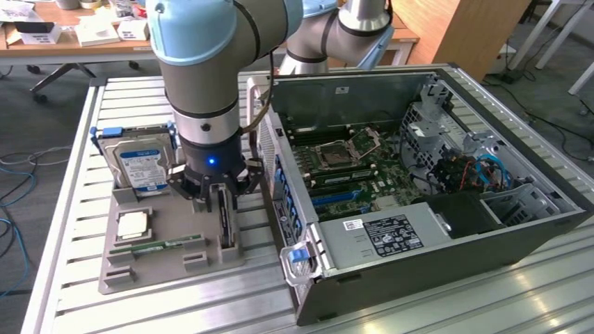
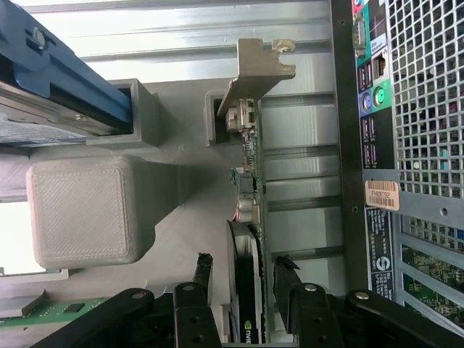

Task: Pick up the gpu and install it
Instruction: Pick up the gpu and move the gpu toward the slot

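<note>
In the exterior view the gpu [image 1: 227,228] stands on edge in a slot of the grey holder [image 1: 158,271] on the slatted worktop [image 1: 65,209], just to the exterior view's left of the open computer case [image 1: 418,275]. The gripper [image 1: 221,196] hangs straight down over the card's far part, its fingers astride the top edge. A hard drive [image 1: 139,165] stands at the holder's far left corner. In the wrist view the gpu [image 2: 250,217] runs away from the camera to its silver bracket [image 2: 257,69], seated in the holder [image 2: 181,145]. The fingers [image 2: 200,275] stand wide, one on each side of the card. A gap shows between each finger and the card's faces, so nothing is gripped. By my reading the approach is made, while the grasp, the lift and the fitting into the case are all left.
</note>
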You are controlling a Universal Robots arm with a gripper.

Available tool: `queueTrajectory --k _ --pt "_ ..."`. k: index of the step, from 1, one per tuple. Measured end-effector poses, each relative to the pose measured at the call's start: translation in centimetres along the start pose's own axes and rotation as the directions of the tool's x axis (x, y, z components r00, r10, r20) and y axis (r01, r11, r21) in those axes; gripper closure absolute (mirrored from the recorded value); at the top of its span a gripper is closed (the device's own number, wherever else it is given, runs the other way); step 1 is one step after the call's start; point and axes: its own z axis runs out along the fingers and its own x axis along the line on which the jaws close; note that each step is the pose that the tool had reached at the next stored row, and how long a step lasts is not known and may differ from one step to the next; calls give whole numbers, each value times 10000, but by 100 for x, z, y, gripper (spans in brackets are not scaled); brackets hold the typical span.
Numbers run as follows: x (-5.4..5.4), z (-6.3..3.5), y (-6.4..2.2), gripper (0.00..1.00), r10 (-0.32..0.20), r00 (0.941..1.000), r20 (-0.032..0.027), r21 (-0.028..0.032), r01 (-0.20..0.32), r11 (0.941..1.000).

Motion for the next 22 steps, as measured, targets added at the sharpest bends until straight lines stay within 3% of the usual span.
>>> queueTrajectory --k 17,19,20,22 --pt "-6 21 0 53 7 10000 0 2 -7 10000" --pt "-6 21 0 54 7 10000 0 2 -7 10000" --pt "-6 21 0 61 7 10000 0 1 -7 10000" --pt "-6 21 0 61 6 10000 0 2 -6 10000"
